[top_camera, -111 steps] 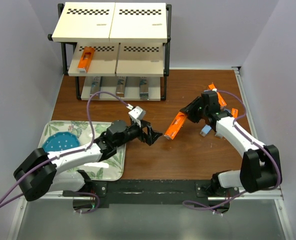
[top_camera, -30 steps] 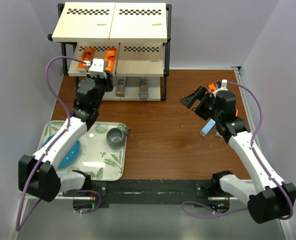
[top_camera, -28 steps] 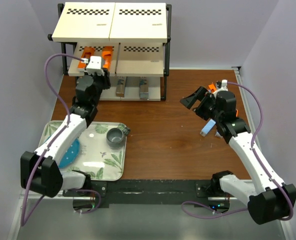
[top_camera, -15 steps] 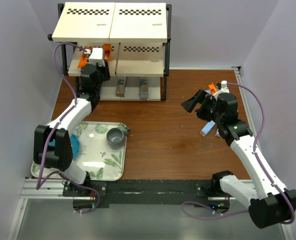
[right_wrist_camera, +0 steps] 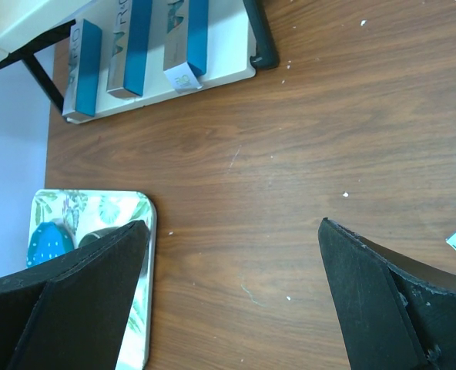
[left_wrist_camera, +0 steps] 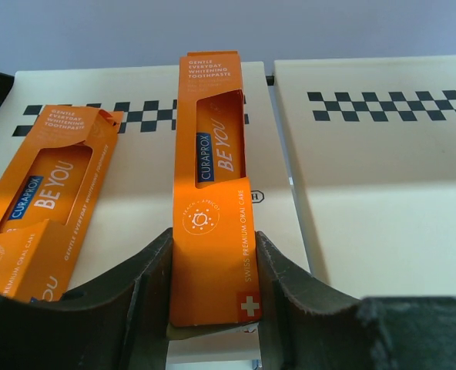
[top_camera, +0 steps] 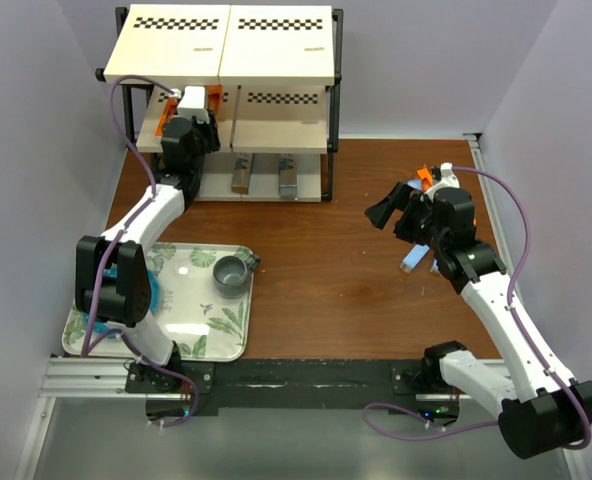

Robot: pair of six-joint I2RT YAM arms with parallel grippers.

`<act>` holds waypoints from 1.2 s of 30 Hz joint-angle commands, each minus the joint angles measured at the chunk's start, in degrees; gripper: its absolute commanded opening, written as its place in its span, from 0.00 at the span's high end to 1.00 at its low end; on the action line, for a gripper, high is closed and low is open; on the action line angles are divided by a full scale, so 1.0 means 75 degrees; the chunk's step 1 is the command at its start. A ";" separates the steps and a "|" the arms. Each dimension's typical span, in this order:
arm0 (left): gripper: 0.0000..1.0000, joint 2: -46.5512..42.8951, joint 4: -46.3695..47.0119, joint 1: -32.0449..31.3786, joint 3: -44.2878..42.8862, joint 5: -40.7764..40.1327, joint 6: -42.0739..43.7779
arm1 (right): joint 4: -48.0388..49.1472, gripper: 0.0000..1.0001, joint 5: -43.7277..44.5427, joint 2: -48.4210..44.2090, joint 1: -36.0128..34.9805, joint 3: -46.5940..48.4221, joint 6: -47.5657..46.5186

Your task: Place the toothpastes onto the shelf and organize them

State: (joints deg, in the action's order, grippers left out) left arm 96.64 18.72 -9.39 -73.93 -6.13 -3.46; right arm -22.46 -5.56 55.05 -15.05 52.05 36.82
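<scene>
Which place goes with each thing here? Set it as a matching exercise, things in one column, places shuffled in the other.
1 grey cup
2 metallic blue toothpastes
3 light blue toothpaste
4 rightmost orange toothpaste

A between the left jaws
B on the leaf-patterned tray
C bottom board of the shelf
D on the table by the right arm

Pairs: 1-B, 2-C, 3-D, 4-A

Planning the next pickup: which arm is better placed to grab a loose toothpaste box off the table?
Probably right. The right hand is open near the light blue box; the left hand is at the shelf, shut on an orange box.
</scene>
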 commanded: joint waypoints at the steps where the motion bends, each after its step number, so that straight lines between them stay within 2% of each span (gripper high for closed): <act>1: 0.56 -0.0124 0.0399 0.0056 -0.0197 0.0161 -0.0019 | 0.0088 0.01 0.0109 -0.0144 -0.0032 0.0220 -0.0186; 8: 0.43 -0.0089 0.0164 0.0056 -0.0220 0.0173 0.0087 | 0.0065 0.02 0.0121 -0.0121 -0.0033 0.0231 -0.0151; 13: 0.40 -0.0170 0.0036 0.0056 -0.0209 0.0126 0.0099 | 0.0030 0.02 0.0121 -0.0121 -0.0032 0.0255 -0.0151; 15: 0.40 -0.0229 0.0024 0.0056 -0.0174 0.0103 0.0134 | 0.0030 0.02 0.0121 -0.0121 -0.0033 0.0255 -0.0151; 22: 0.54 -0.0334 0.0000 0.0056 -0.0069 0.0173 0.0192 | 0.0053 0.01 0.0109 -0.0121 -0.0033 0.0243 -0.0128; 25: 0.56 -0.0358 0.0000 0.0056 -0.0022 0.0266 0.0216 | 0.0030 0.02 0.0109 -0.0133 -0.0033 0.0243 -0.0151; 36: 0.57 -0.0510 -0.0210 0.0068 0.0014 0.0220 -0.0135 | 0.0041 0.02 0.0121 -0.0179 -0.0044 0.0185 -0.0140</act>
State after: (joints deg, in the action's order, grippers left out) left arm 96.25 17.15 -9.39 -73.91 -4.69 -3.38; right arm -22.81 -5.48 55.05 -15.05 52.05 36.60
